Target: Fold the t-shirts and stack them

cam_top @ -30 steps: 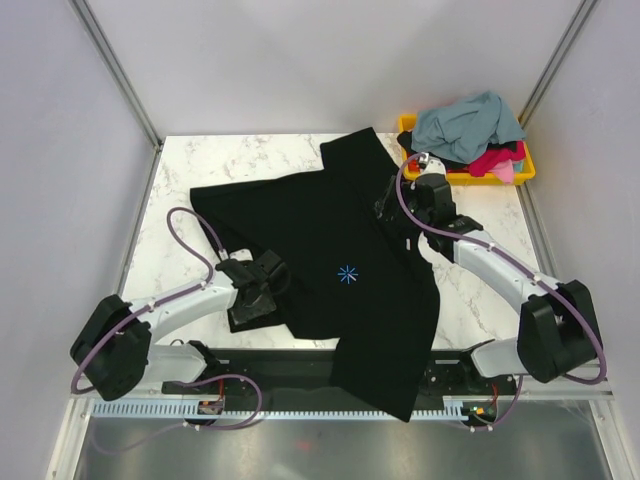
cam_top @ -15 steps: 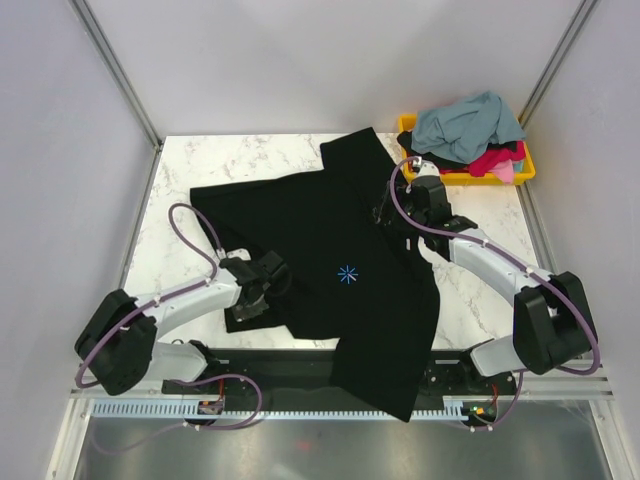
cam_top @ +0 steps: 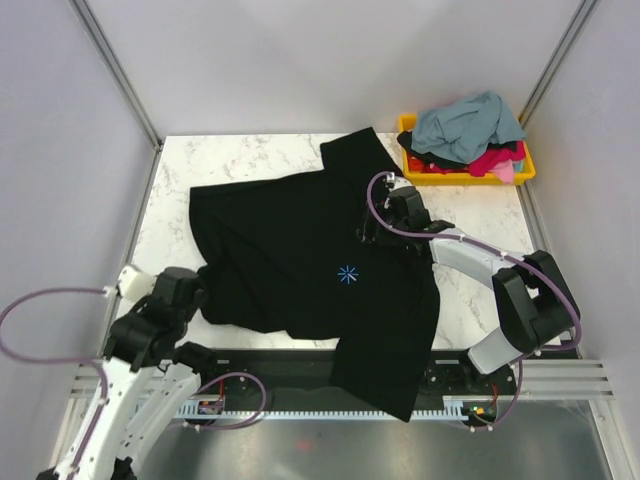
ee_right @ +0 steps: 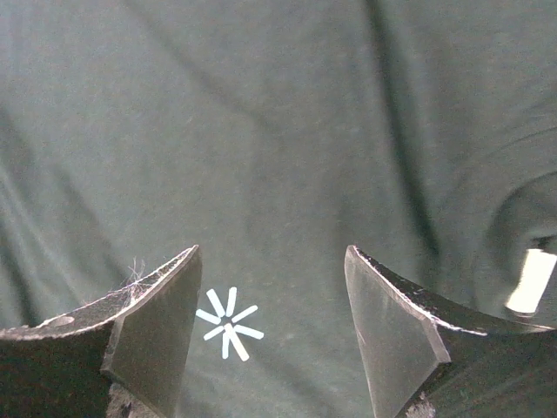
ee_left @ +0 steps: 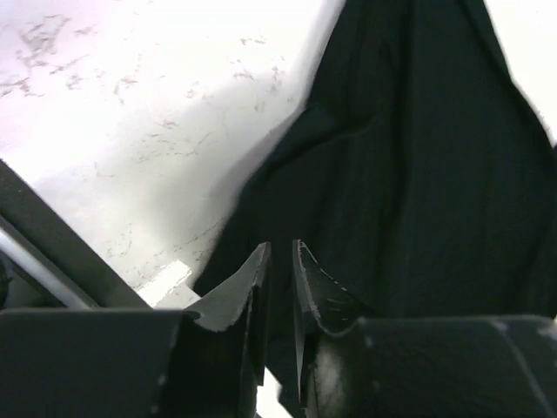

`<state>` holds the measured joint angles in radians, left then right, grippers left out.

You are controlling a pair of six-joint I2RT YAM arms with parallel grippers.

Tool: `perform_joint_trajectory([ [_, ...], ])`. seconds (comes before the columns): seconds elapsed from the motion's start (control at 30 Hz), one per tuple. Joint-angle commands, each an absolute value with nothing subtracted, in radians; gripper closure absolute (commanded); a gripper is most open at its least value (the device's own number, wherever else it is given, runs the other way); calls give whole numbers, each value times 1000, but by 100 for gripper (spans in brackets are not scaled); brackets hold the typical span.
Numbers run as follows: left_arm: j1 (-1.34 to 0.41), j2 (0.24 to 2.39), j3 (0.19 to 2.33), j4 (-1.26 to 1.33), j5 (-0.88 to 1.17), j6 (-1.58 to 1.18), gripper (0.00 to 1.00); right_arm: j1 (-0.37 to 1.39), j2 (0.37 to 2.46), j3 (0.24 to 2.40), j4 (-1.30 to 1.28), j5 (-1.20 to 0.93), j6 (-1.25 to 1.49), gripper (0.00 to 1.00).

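A large black t-shirt (cam_top: 290, 240) lies spread on the marble table (cam_top: 200, 160), and one sleeve hangs over the near edge. Its light-blue starburst mark (cam_top: 347, 274) faces up. My right gripper (cam_top: 372, 228) hovers open just above the shirt, right of the middle; the right wrist view shows the starburst (ee_right: 228, 324) by the left finger and cloth (ee_right: 261, 113) filling the frame. My left gripper (cam_top: 190, 290) is raised beside the hem. Its jaws (ee_left: 278, 248) stand almost together, with nothing seen between them, above the shirt (ee_left: 418, 157).
A yellow bin (cam_top: 470, 180) at the back right holds a heap of shirts: grey-blue (cam_top: 465, 122) on top, magenta-red (cam_top: 492, 160) and pink (cam_top: 503, 172) below. Grey walls close in both sides. Bare marble (ee_left: 130, 131) shows left of the hem.
My left arm has pulled back and up off the hem toward the near left corner. My right gripper has slid left over the shirt toward the middle.
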<state>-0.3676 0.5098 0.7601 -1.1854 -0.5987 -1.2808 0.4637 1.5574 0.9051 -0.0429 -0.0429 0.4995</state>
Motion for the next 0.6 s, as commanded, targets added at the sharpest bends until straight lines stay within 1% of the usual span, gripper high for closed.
perform_joint_trajectory([
  [0.0,-360,430,770,-1339,-702,-1471,75,479,1552,908,-20,-72,480,25],
  [0.03,-362,422,793,-1365,-704,-1500,66,483,1551,905,-21,-74,479,24],
  [0.07,-361,419,804,-1391,-701,-1525,35,485,1551,902,-25,-78,479,23],
  [0.1,-360,419,810,-1391,-687,-1520,20,486,1549,899,-25,-80,477,23],
  [0.13,-362,423,827,-1394,-681,-1517,10,489,1552,897,-25,-81,476,22],
  [0.17,-362,425,836,-1404,-677,-1513,5,491,1555,897,-25,-81,472,22],
  [0.23,-362,425,845,-1402,-675,-1500,5,495,1569,899,-25,-84,469,22],
  [0.27,-362,423,842,-1388,-675,-1470,9,499,1575,903,-23,-86,468,22],
  [0.3,-362,431,830,-1279,-651,-1415,12,500,1583,907,-25,-90,466,22],
  [0.33,-362,446,793,-1203,-619,-1276,14,508,1588,911,-25,-92,465,22],
  [0.37,-362,471,766,-1128,-576,-1217,16,511,1595,923,-25,-91,462,22],
  [0.4,-362,507,740,-1044,-481,-1169,15,515,1603,930,-26,-91,460,22],
  [0.43,-362,643,704,-944,-442,-1117,16,520,1609,946,-28,-89,459,22],
  [0.5,-370,818,696,-844,-352,-1059,20,522,1629,965,-38,-90,459,22],
  [0.53,-386,980,730,-821,-363,-1052,21,522,1637,974,-43,-91,459,23],
  [0.57,-406,1065,758,-821,-392,-1052,22,522,1643,989,-58,-89,454,23],
])
